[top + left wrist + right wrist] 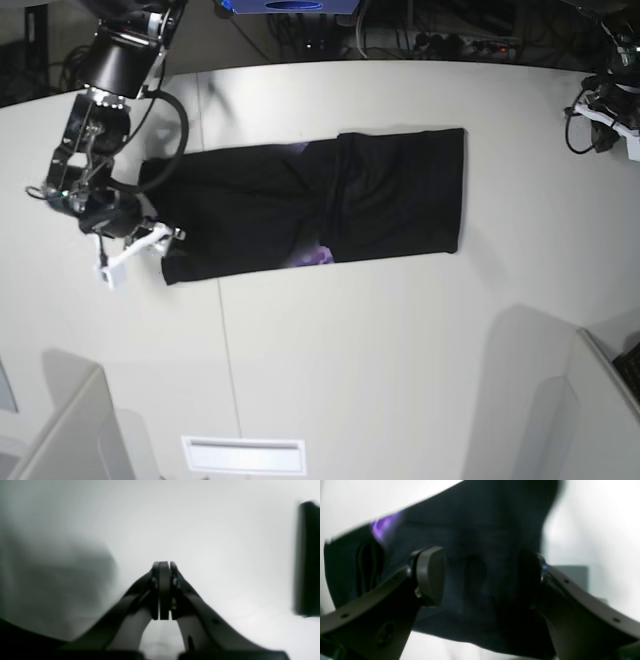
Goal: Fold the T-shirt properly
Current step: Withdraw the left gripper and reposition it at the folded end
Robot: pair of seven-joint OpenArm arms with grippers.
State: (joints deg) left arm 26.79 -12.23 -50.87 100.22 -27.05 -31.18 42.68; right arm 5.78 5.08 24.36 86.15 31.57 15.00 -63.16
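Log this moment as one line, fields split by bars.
T-shirt: partly folded, on table | left pincer: shut, empty | right pincer: open, over T-shirt

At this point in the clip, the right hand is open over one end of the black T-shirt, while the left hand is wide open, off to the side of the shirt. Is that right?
Not quite: the left hand is shut, its fingertips together, as the left wrist view shows. The rest is right.
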